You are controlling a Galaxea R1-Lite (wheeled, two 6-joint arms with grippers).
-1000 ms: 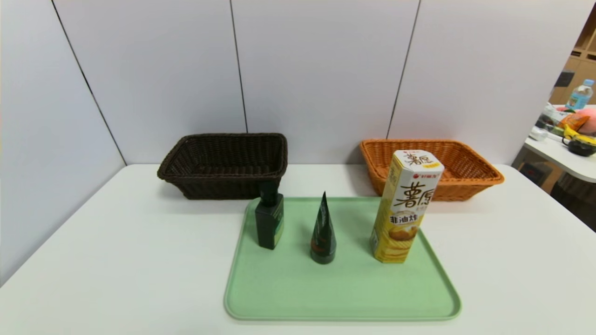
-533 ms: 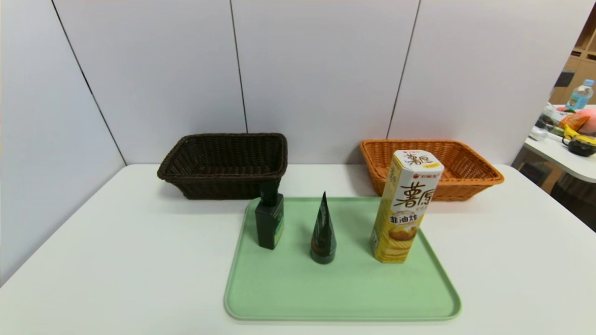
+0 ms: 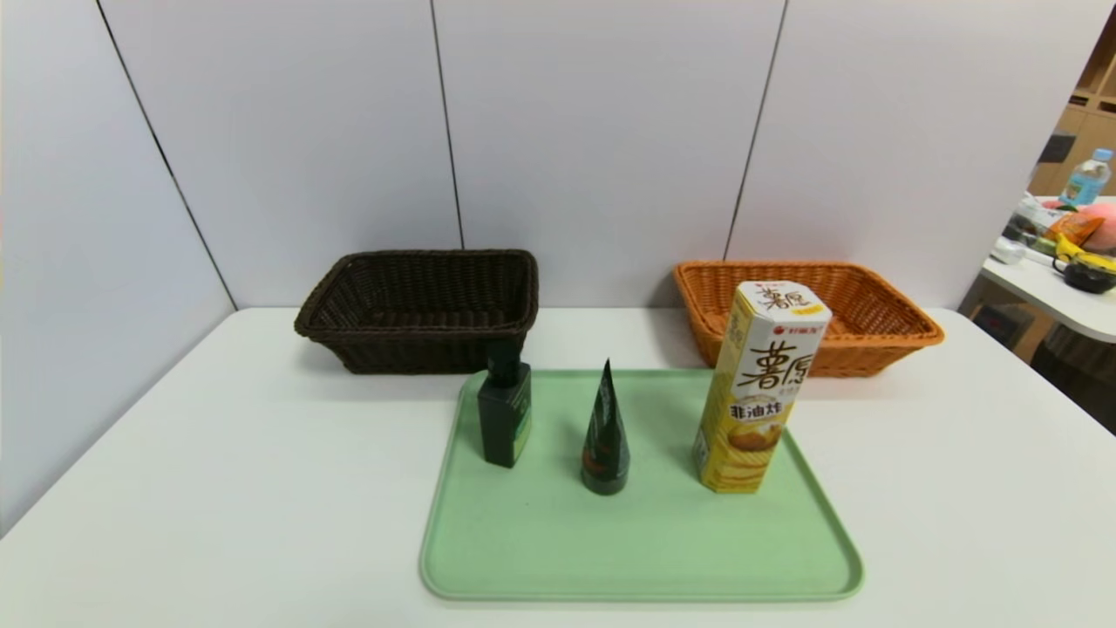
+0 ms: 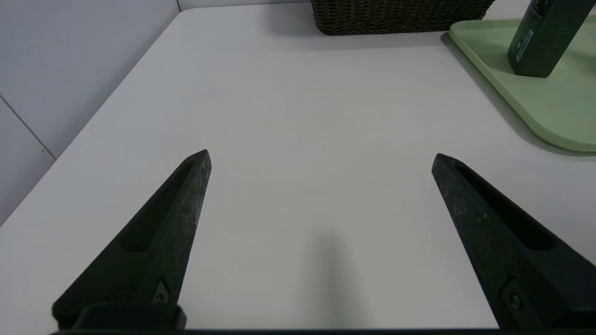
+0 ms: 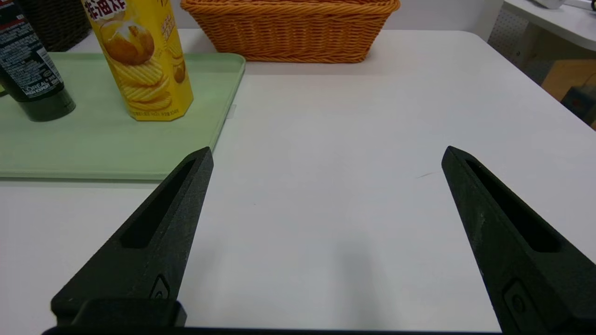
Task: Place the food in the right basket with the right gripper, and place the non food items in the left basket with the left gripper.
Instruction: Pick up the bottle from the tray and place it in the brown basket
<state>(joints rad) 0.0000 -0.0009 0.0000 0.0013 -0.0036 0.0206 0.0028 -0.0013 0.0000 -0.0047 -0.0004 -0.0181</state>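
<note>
In the head view, your bottle [image 3: 506,414], tube [image 3: 605,440] and box [image 3: 757,401] stand on the tray [image 3: 641,558], before the dark basket [image 3: 427,349] and orange basket [image 3: 850,358]. In the left wrist view, your left gripper [image 4: 321,160] hangs over the table [image 4: 321,116], fingers wide apart, gripping nothing. In the right wrist view, your right gripper [image 5: 328,156] does likewise, its fingers spread wide and holding nothing.

bright even light, soft shadows on white tabletop [image 3: 288,488]
</note>
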